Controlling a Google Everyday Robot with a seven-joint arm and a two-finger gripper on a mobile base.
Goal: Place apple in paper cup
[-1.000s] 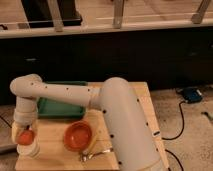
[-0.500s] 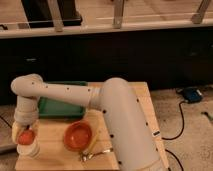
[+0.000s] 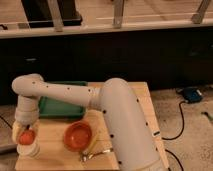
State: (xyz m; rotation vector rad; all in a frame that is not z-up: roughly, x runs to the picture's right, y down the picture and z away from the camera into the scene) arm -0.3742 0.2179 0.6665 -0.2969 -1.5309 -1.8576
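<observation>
Gripper: the gripper (image 3: 26,134) hangs at the near left corner of the pale wooden table (image 3: 55,156), pointing down from the end of the white jointed arm (image 3: 65,93), which reaches across from the right.
Jaws: narrow, and they look closed on the small orange-red round apple (image 3: 26,137), one on each side of it.
Apple: held at the tip of the gripper, directly over the mouth of the short cream paper cup (image 3: 29,151). Whether its underside already touches the rim, I cannot tell.
Paper cup: upright near the table's left front edge, right under the apple and well apart from the other dishes.
Other things: a wide round orange bowl (image 3: 78,136) sits to the right of the cup. A flat green tray (image 3: 60,106) lies behind it, partly under the arm. A thin yellowish utensil (image 3: 95,150) lies just right of the bowl.
Step in hand: by my reading, the carry is done and the apple is lined up for the drop, but it has not yet been let go.
Next move: probably a short lowering until the apple seats in the cup's mouth, then opening the jaws and lifting straight up.
Care needed: the apple seems about as wide as the mouth, so it must stay centred. A light cup could tip or slide if nudged sideways.
</observation>
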